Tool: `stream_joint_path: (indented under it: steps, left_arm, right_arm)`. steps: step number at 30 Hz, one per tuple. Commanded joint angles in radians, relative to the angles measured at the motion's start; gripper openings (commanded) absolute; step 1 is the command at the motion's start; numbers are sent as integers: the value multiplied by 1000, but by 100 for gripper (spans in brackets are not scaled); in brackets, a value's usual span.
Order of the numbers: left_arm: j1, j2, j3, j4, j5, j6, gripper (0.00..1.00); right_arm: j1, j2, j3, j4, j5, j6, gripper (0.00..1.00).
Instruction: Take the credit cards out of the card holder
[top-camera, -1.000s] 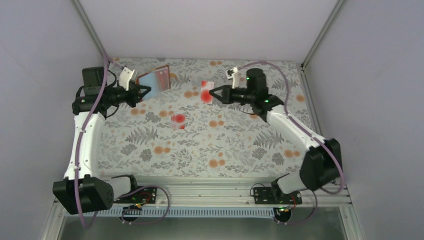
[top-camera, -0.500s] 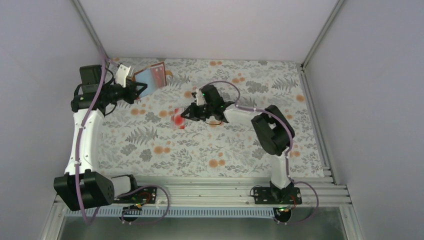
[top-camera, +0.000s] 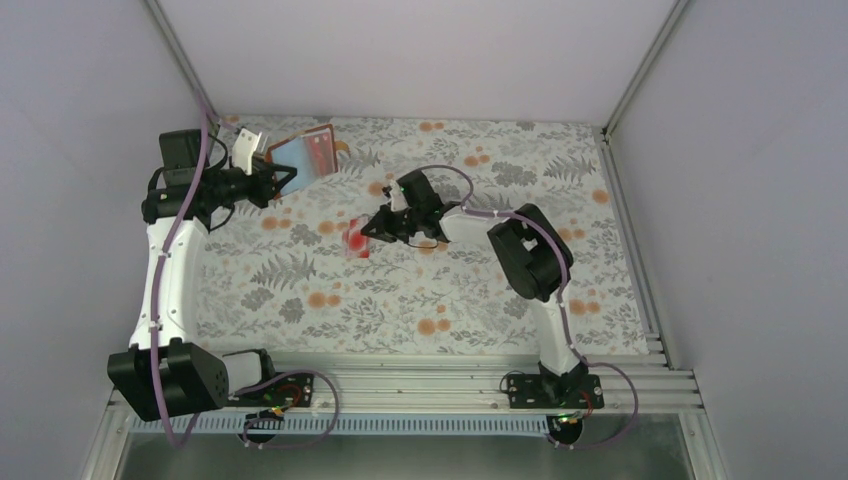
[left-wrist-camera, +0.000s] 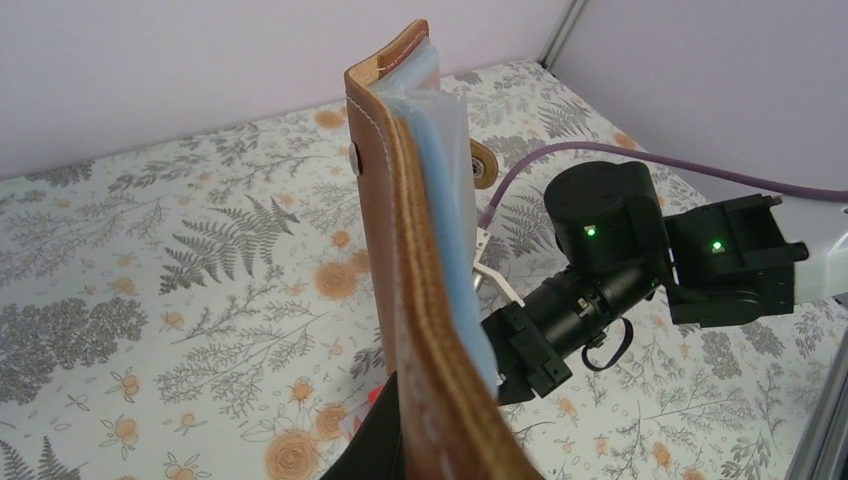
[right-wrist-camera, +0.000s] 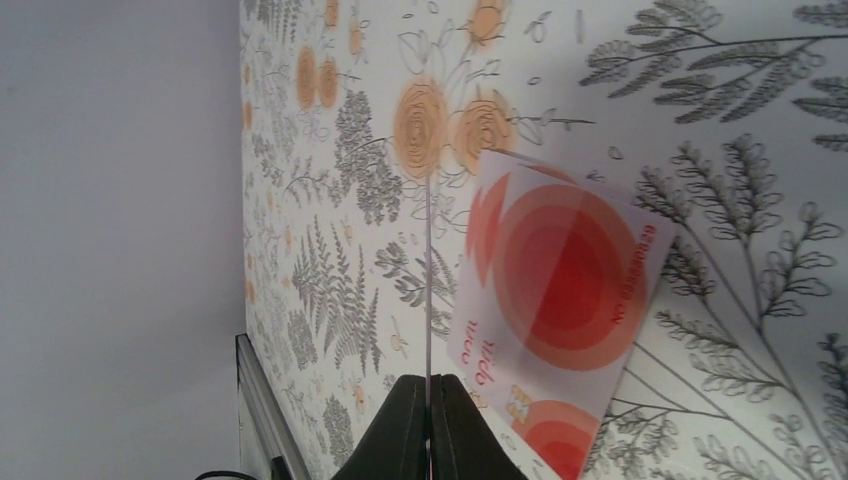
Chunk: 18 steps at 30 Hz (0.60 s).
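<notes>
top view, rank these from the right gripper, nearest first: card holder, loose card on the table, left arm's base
1. Loose card: lying right at the right gripper, which grips a second card.
2. Card holder: far left, in the left gripper.
3. Left arm's base: near edge, left.

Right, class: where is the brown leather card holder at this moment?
In the top view the brown leather card holder is over the far-left corner of the floral table, gripped in the left arm's jaws.

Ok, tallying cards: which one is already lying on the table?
The pale card with red circles; the other card stands edge-on in the right gripper.
</notes>
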Motion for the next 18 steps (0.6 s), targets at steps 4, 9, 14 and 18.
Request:
stream_joint_path:
  steps: [4,9,14,18]
  left_arm:
    - [5,-9,20,3,32,12,2]
    - [6,-11,23,4,35,8,2]
    - [6,-15,23,7,40,1,2]
    - [6,-17,19,10,53,-8,2]
  right_arm:
    - [-10,44,38,-6,-5,17,4]
    - [-10,47,46,-30,11,47,4]
    - [-8,62,78,-90,9,52,4]
    - [-8,76,103,-121,-4,49,4]
